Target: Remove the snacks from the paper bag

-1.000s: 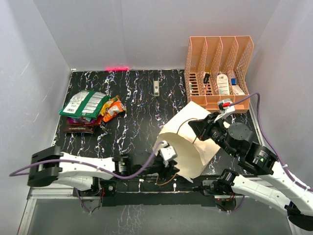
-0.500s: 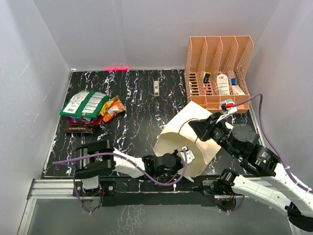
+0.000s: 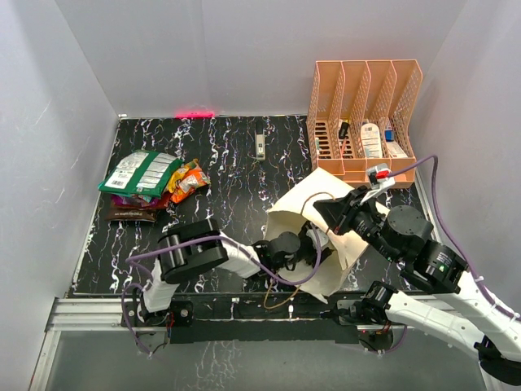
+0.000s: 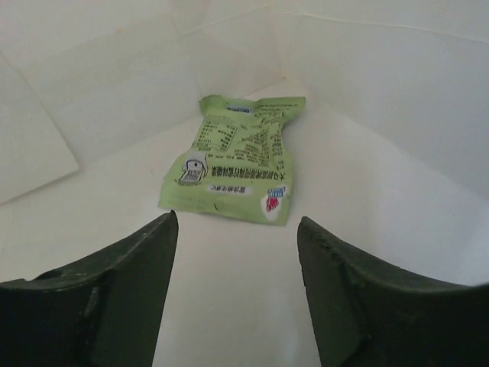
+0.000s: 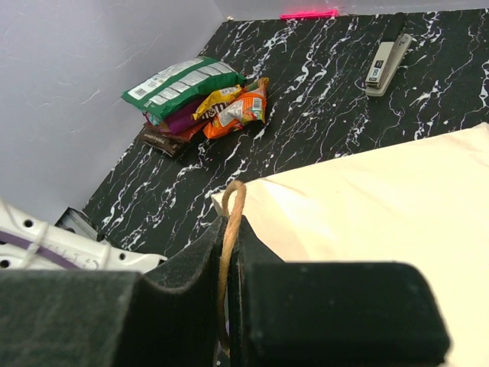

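Left gripper (image 4: 237,248) inside the bag (image 4: 382,115), one green packet (image 4: 238,160) ahead of it.
In the left wrist view the jaws stand wide and empty. The packet lies flat on the bag floor at frame centre, just beyond the fingertips and untouched. The right gripper (image 5: 229,252) is clamped on the bag's cord handle (image 5: 231,200). Other snacks (image 3: 151,183) sit piled at upper left of the top view.

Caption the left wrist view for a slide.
Inside the paper bag, the open left gripper faces a light green snack packet lying flat on the bag's inner surface.
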Controlling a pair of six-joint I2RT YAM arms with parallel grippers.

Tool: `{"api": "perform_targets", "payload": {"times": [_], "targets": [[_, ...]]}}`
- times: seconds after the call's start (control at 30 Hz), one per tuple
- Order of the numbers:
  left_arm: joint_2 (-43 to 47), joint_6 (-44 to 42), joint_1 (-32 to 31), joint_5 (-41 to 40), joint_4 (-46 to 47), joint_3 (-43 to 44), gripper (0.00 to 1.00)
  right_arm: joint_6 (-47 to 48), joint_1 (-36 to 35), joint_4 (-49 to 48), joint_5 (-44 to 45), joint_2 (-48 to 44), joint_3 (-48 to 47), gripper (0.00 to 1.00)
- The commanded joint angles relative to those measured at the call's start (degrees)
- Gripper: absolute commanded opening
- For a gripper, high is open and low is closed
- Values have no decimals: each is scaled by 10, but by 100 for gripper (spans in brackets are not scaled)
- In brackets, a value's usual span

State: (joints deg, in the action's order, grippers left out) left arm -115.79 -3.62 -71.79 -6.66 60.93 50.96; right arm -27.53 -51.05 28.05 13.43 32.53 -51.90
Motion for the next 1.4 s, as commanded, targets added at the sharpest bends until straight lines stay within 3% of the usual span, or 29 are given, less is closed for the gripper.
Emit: {"api": "perform_targets", "payload": {"times": [0.0, 0.23, 0.43, 0.53, 0.67, 0.83, 0.93, 1.03, 1.13, 1.37], "targets": [[-33, 5, 10, 57, 31, 47, 66, -3, -1, -29, -13, 9, -28, 8], [-120, 1, 18, 7, 105, 97, 84, -9, -1, -33, -33, 27, -32, 7], [-202, -18, 18, -52, 236, 132, 90, -14, -1, -30, -39, 34, -36, 7], [-237, -37, 18, -101, 215, 168, 88, -16, -1, -27, -43, 35, -39, 7], [-275, -62, 23, -142, 168, 202, 74, -18, -1, -12, -41, 32, -46, 7], [-267, -70, 35, -146, 142, 174, 45, -20, -1, 1, -31, 16, -46, 7], [-245, -71, 38, -147, 128, 147, 23, -19, -1, 12, -21, 8, -46, 7], [-216, -72, 38, -143, 119, 114, 9, -17, -1, 22, -7, 2, -51, 7], [-176, -65, 38, -126, 109, 74, 0, -11, -1, 33, 7, -3, -56, 7], [-76, -53, 21, -108, 100, 4, 0, -4, -1, 43, 18, -7, -56, 8]]}}
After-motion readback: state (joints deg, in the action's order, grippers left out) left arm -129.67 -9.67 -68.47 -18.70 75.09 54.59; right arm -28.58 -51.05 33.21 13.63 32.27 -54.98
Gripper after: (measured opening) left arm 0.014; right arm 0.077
